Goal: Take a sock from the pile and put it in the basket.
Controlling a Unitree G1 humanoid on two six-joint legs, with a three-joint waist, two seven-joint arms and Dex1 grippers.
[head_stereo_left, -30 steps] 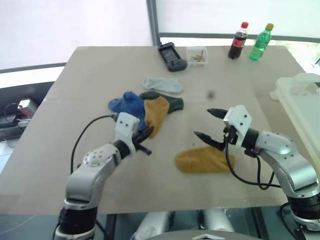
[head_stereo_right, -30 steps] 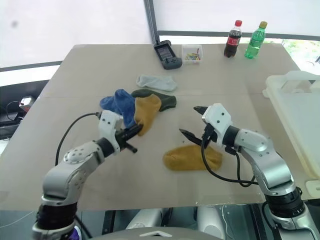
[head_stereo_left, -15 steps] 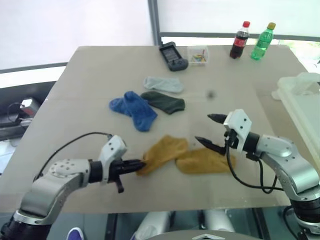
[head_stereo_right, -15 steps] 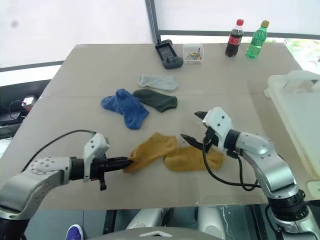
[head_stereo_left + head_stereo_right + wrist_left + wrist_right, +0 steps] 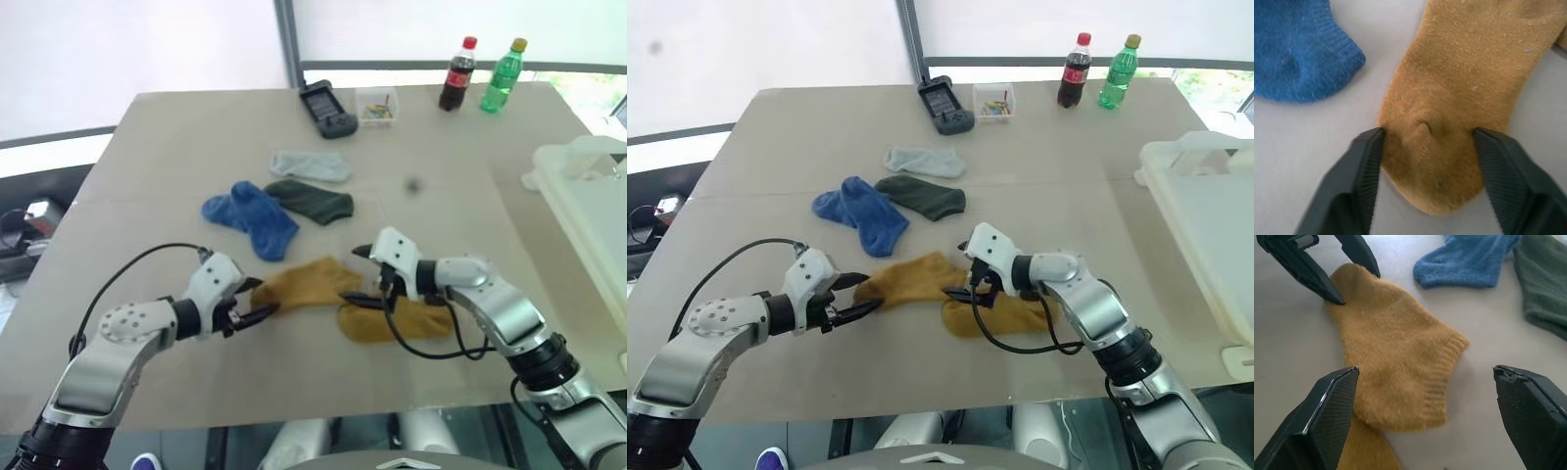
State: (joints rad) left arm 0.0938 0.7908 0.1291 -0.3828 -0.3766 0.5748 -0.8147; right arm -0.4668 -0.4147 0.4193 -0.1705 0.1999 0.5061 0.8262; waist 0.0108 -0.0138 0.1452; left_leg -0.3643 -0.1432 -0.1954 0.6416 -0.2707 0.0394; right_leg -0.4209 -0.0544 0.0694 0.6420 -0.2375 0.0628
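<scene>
The left gripper [image 5: 257, 300] has let go of the mustard sock [image 5: 306, 285], fingers now spread beside its toe. The wide-open right gripper [image 5: 359, 276] has dropped over its cuff on the worktop [image 5: 176, 137]; the basket [image 5: 596, 201] sits far right.

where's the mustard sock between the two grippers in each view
Left eye view: the mustard sock lies low and centre, its cuff over a second mustard sock.
Right eye view: low and centre.
Left wrist view: its toe end sits between the left gripper's open fingers.
Right wrist view: it lies in the middle, cuff end nearer.
Shared landmark: the blue sock, just beyond it.
</scene>
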